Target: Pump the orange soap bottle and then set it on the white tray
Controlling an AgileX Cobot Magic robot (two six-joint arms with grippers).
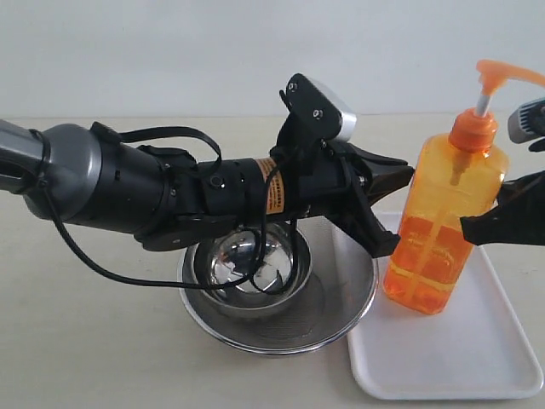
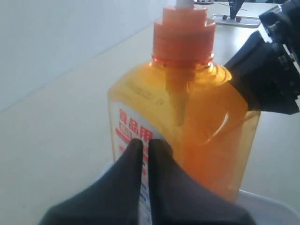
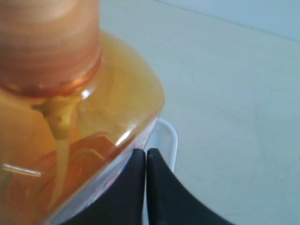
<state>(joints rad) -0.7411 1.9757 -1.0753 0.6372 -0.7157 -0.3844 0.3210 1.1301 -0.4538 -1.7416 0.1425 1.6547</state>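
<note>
Tabletop (image 1: 85, 341): orange soap bottle (image 1: 443, 213) stands between left hand (image 2: 145, 146) and right hand (image 3: 144, 154).

orange soap bottle (image 1: 438, 223) glossy translucent plastic; white tray (image 1: 464, 368) smooth plastic

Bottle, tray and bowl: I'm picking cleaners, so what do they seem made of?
Bottle: glossy orange plastic, judging by its see-through, moulded walls. Tray: probably white plastic, smooth with a soft sheen. Bowl: metal, likely steel, given its mirror-like reflections.
</note>
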